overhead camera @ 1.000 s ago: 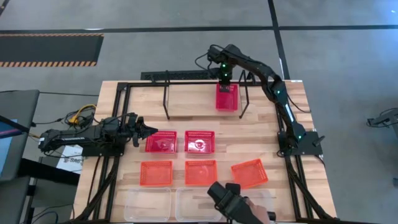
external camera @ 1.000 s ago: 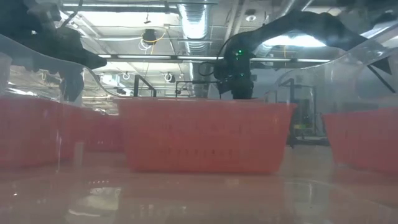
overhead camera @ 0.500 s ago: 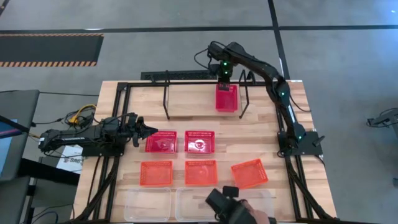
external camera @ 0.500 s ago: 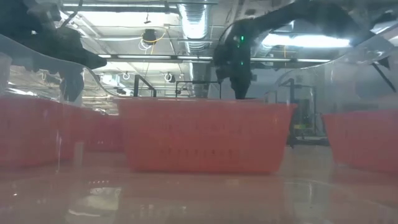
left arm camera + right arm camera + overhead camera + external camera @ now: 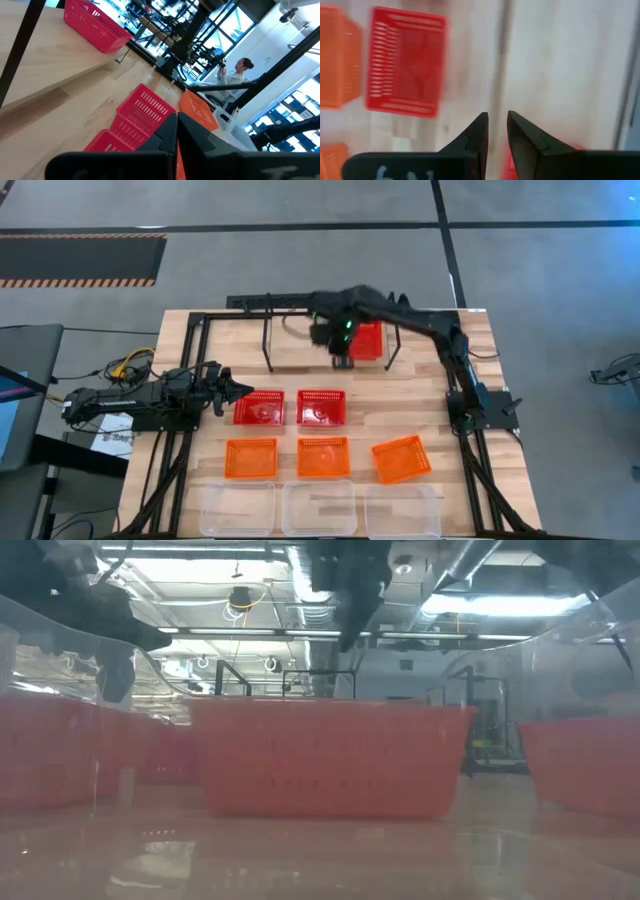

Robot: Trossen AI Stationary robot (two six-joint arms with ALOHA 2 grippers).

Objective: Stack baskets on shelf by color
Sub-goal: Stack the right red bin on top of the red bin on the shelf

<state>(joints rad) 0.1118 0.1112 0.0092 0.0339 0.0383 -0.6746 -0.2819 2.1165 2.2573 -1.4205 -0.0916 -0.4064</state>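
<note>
1 red basket resting on the shelf; right gripper just beside it, empty, fingers slightly apart. Left gripper closed, waiting near 2 red baskets.

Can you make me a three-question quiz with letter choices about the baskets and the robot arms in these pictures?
1. Where is the one red basket that sits apart from the others?
A. at the shelf
B. on the floor
C. inside a clear basket

2. How many orange baskets show from above?
A. one
B. three
C. five

3. What is the right end effector holding?
A. a red basket
B. an orange basket
C. nothing

Answers: 1 A, it lies between the shelf's legs. 2 B, three lie in one row. 3 C, its wrist view shows nothing between the fingers.
</note>
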